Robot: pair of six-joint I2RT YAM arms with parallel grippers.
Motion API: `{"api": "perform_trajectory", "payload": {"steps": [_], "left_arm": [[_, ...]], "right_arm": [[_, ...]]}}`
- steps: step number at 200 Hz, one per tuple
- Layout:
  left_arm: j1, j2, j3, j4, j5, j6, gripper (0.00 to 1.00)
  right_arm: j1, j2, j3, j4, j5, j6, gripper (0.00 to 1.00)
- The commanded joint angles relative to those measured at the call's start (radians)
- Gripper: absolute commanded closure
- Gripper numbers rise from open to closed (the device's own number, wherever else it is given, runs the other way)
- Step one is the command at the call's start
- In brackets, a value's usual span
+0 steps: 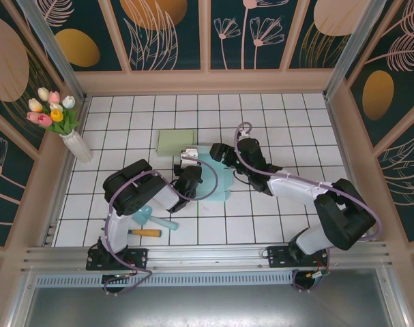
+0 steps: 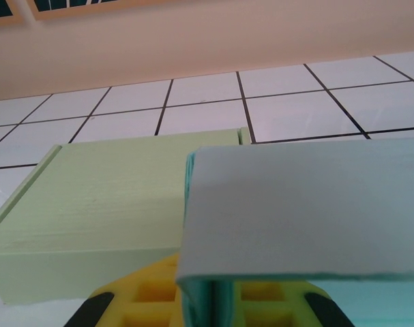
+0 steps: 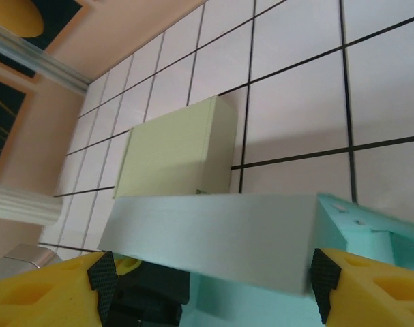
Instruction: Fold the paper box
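Teal card makes up the paper box (image 1: 220, 185), which sits partly formed near the middle of the white tiled desk (image 1: 288, 129), between the two tools. The left tool (image 1: 193, 165) reaches in from the near left, and in the left wrist view its yellow fingers (image 2: 145, 303) are pressed together on a thin upright teal panel of the box (image 2: 302, 218), with a grey-blue flap slanting up just above them. The right tool (image 1: 217, 155) comes in from the far right side of the box. In the right wrist view this tool (image 3: 212, 283) is spread wide, its black-padded yellow fingertips (image 3: 103, 279) standing at either end of the raised grey-blue flap of the box (image 3: 220, 238); whether the pads actually press on the flap's ends I cannot tell. Beyond that flap the teal inner wall shows small punched slots. Just behind the paper box lies a closed pale green box (image 1: 177, 142), flat on the desk, and it shows close behind the flap in both wrist views (image 2: 97, 211) (image 3: 169, 153). A white ribbed vase (image 1: 77, 146) holding pink, white and yellow tulips (image 1: 51, 109) stands at the left edge of the desk. Near the left arm's base lie a teal-handled item (image 1: 155, 219) and, just in front of it, an orange-handled item (image 1: 146, 233), well apart from the paper box.
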Motion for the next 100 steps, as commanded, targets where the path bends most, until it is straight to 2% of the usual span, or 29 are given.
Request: {"api": "perform_trajectory", "payload": {"steps": [1, 48, 100], "left_arm": [[-0.003, 0.028, 0.006, -0.038, 0.015, 0.037, 0.90], [-0.003, 0.028, 0.003, -0.033, 0.016, 0.033, 0.90], [-0.002, 0.029, 0.008, -0.039, 0.013, 0.034, 0.90]], "right_arm": [[0.054, -0.072, -0.001, -0.117, 0.119, -0.026, 0.22], [0.096, -0.165, -0.048, -0.135, 0.160, -0.011, 0.22], [0.093, -0.082, -0.061, -0.044, 0.158, 0.027, 0.22]]}}
